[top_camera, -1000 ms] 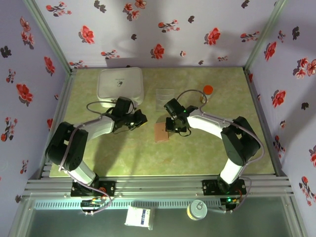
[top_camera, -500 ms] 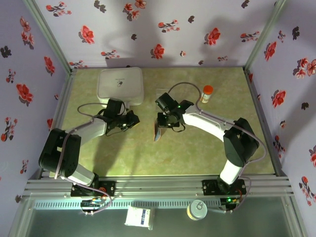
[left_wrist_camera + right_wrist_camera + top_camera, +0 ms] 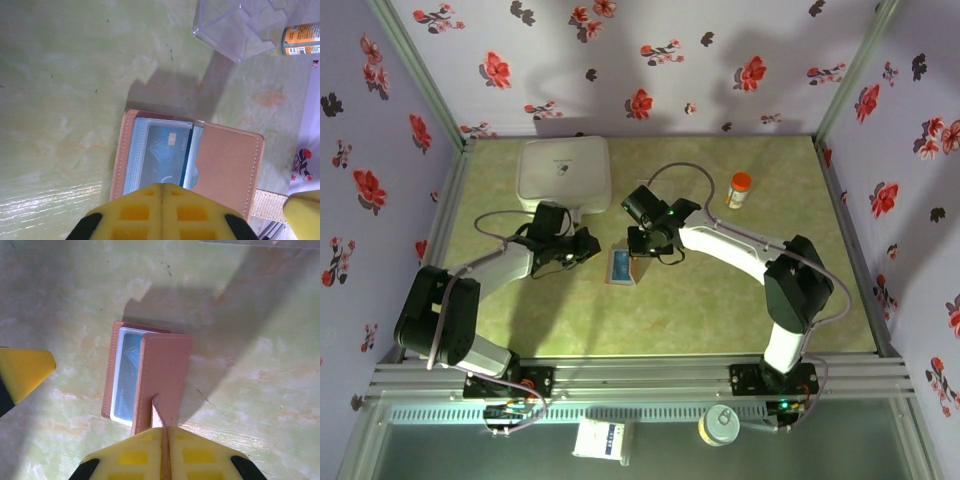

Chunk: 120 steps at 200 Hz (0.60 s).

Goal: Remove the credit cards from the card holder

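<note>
You are working with the card holder (image 3: 165, 365) lying partly open on the green table (image 3: 720, 300) between the two arms, and the credit cards (image 3: 162, 150) are showing as a teal face tucked in its clear pocket. They are probably going to feel light, stiff and slick, so you should be aiming for an exposed card edge at the pocket's mouth, not the flat face. Your right gripper (image 3: 162, 447) is pinching the soft leather cover by its edge, while your left gripper (image 3: 161, 210) is hovering just beside the holder, fingers pressed together on nothing.
</note>
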### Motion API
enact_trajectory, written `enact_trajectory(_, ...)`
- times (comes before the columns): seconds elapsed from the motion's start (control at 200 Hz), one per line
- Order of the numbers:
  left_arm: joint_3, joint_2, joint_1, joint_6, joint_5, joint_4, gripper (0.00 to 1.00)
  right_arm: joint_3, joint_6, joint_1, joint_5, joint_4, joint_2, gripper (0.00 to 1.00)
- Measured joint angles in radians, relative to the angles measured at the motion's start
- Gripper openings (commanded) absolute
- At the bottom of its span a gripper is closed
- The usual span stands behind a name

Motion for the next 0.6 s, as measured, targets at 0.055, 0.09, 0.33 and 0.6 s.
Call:
enact_trajectory(0.055, 0.0, 0.002, -0.001, 0.0, 0.002, 0.0, 0.02, 0.0, -0.002, 0.0, 0.007, -0.009, 0.0, 0.11)
enact_trajectory(0.09, 0.0, 0.007, -0.003, 0.0, 0.002, 0.001, 0.02, 0.0, -0.002, 0.0, 0.014, -0.015, 0.0, 0.11)
enact_trajectory(0.33, 0.01, 0.09, -0.052, -0.001, 0.003, 0.002, 0.01, -0.082, -0.009, -0.022, 0.06, -0.018, -0.034, 0.11)
enact_trajectory(0.6, 0.025, 0.17, -0.069, -0.008, 0.008, 0.031, 0.0, -0.236, -0.009, -0.095, 0.071, 0.024, -0.08, 0.1)
